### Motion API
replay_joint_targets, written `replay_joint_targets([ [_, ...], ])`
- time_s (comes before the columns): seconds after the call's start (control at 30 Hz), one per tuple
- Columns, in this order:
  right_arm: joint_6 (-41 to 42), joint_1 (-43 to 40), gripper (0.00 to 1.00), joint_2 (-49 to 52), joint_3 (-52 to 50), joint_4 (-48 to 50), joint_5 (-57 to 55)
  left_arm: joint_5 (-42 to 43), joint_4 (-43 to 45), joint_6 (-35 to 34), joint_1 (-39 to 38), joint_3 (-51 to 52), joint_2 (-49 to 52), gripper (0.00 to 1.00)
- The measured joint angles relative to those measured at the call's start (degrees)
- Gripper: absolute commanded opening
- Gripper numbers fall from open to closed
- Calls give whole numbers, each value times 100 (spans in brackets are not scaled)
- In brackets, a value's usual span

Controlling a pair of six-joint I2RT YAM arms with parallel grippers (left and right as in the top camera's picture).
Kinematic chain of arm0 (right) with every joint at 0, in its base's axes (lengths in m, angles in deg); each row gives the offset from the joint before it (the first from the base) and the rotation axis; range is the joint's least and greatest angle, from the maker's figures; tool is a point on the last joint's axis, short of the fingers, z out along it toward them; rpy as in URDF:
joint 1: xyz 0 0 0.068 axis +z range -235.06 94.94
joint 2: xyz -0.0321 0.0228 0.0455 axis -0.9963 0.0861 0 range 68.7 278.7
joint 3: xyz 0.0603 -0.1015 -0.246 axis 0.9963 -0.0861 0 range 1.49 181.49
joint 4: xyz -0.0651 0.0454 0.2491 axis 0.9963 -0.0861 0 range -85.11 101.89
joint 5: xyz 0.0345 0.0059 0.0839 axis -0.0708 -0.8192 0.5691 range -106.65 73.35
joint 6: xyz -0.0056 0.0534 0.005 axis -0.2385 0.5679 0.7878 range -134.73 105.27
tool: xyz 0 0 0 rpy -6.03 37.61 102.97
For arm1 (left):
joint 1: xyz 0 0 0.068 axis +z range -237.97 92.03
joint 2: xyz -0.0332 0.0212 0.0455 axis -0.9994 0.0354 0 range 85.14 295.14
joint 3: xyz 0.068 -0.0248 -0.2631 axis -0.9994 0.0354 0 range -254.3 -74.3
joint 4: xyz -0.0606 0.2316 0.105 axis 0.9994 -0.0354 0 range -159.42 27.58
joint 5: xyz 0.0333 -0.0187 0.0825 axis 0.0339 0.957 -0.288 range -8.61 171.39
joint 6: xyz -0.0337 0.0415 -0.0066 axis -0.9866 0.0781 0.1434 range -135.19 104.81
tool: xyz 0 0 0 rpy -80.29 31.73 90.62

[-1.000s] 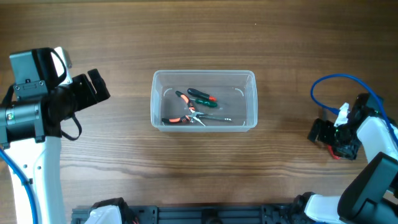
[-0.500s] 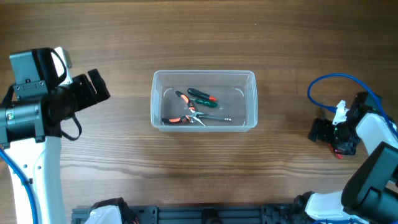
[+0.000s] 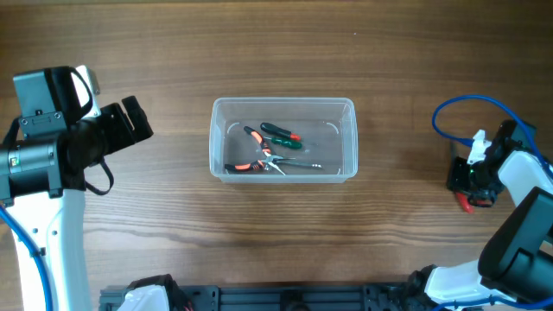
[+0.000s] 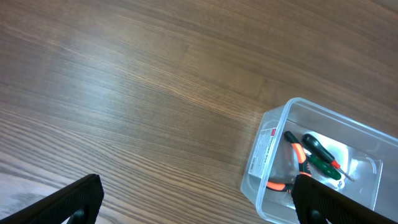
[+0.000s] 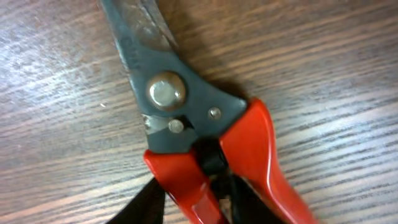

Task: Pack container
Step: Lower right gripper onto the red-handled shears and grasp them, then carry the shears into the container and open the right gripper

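Observation:
The clear container (image 3: 283, 103) stands mid-table. In it lie orange-handled pliers (image 3: 258, 152) and a green screwdriver (image 3: 282, 135); the left wrist view shows it too, as the container (image 4: 262, 149) low on the right. At the far right, red-handled snips (image 5: 180, 106) with dark grey blades lie on the wood. My right gripper (image 5: 193, 205) is down on them, its black fingers (image 5: 149, 202) closing around one red handle. From overhead parts of the red handles and the dark blade tip of the snips (image 3: 464, 205) show around the right gripper (image 3: 468, 183). My left gripper (image 3: 130, 121) hangs open and empty at the left, well away from the container.
A blue cable (image 3: 453, 108) loops above the right arm. A dark rail (image 3: 285, 298) runs along the table's front edge. Bare wood lies between the container and both arms.
My right gripper's jaws are closing from wide open onto the snips' handle, and the wrist has shifted slightly forward. The left arm and the container have not moved.

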Motion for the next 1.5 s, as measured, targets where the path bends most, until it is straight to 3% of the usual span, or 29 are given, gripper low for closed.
replay_joint_targets([
  [0.07,0,0,23,4,0,2,35,0,0,0,0,0,0,100],
  [0.47,-17,-4,13,11,0,24,195,0,0,0,0,0,0,100],
  [0.53,-17,-4,4,11,0,24,195,0,0,0,0,0,0,100],
  [0.87,4,-2,4,142,223,-208,291,0,0,0,0,0,0,100],
  [1.07,26,330,4,-164,1591,-1233,455,0,2,0,0,0,0,100],
  [1.23,-708,1943,4,-1117,2889,-2039,457,0,0,0,0,0,0,100],
  [1.4,-2315,4765,4,-1362,3108,-2070,492,0,0,0,0,0,0,100],
  [1.5,-3515,5941,4,-1084,3112,-2061,595,0,0,0,0,0,0,100],
])
